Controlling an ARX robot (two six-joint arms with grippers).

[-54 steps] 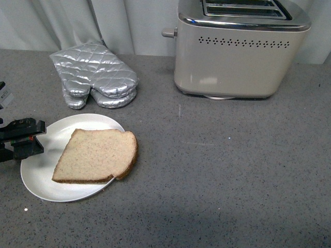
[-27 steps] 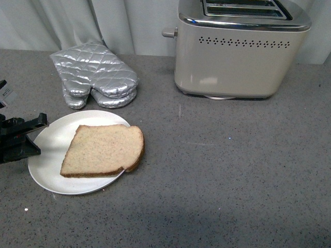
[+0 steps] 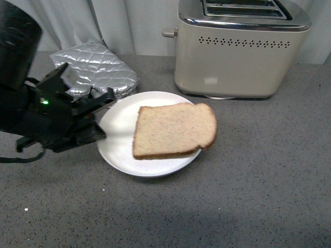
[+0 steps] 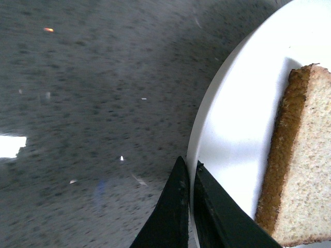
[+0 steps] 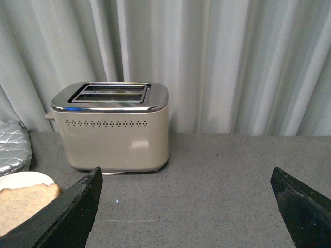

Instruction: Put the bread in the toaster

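The bread (image 3: 174,129), a light-brown slice with a darker crust, lies on a round white plate (image 3: 118,139), its right edge hanging over the rim. My left gripper (image 3: 101,116) is shut on the plate's left rim; the left wrist view shows its black fingers pinching the plate (image 4: 227,119) edge beside the bread (image 4: 302,170). The cream toaster (image 3: 240,49) with its chrome top and two slots stands behind the plate at the back right. My right gripper (image 5: 186,206) is open, out of the front view, facing the toaster (image 5: 111,126), with the bread (image 5: 23,206) at the side.
A silver quilted oven mitt (image 3: 95,70) lies behind the plate at the back left, partly hidden by my left arm. A pale curtain (image 5: 232,62) hangs behind the grey speckled counter (image 3: 258,181).
My left arm has carried the plate and bread to the right and toward the toaster. The arm now fills the left of the front view.
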